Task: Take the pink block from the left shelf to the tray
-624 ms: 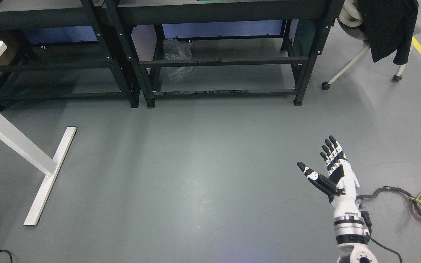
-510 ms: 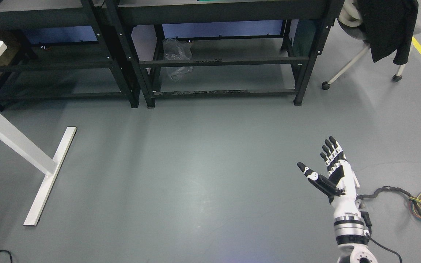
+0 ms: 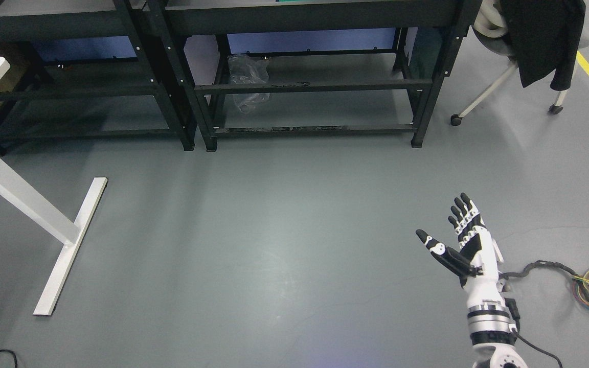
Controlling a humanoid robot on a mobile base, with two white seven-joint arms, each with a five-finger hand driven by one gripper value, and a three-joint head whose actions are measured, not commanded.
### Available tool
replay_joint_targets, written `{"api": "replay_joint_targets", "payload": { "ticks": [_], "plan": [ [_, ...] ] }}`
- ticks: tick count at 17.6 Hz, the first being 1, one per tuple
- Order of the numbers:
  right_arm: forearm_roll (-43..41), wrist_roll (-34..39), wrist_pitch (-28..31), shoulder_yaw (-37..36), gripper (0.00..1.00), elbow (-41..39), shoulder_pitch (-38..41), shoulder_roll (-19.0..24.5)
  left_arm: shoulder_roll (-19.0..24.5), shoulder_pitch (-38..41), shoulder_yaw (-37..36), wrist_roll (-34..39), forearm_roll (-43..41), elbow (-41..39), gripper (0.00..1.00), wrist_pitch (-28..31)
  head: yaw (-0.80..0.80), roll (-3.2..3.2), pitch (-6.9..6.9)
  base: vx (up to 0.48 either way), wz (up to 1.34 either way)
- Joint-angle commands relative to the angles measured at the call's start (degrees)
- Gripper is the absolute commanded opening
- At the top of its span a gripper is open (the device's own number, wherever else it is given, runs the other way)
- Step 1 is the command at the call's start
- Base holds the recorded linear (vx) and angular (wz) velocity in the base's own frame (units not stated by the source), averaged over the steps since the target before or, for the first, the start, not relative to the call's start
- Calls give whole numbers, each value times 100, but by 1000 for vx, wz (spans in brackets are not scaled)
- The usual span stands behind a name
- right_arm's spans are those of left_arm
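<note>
Right robot hand (image 3: pixel 459 236) low right over floor, fingers spread, empty. Pink block not visible, tray neither. Left shelf (image 3: pixel 69 76) far up-left of it, well apart. Left arm out of view. Probably approach phase only.

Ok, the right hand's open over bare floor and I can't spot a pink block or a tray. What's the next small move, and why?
Probably tilt the head view up before reaching. The right hand is open and empty over the floor, well short of the black shelves, whose visible lower levels hold only a clear plastic bag. No pink block or tray shows, so there is no target yet.
</note>
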Motion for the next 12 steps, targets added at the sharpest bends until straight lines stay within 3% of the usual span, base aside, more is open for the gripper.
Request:
{"api": "replay_joint_targets", "payload": {
  "ticks": [1, 12],
  "plan": [
    [0, 2, -3, -6, 100, 0, 2, -100, 100, 114, 0, 1, 0, -100, 100, 3, 0, 0, 0, 0, 0],
    [0, 2, -3, -6, 100, 0, -25, -100, 100, 114, 0, 1, 0, -100, 100, 3, 0, 0, 0, 52, 4]
  ]
}}
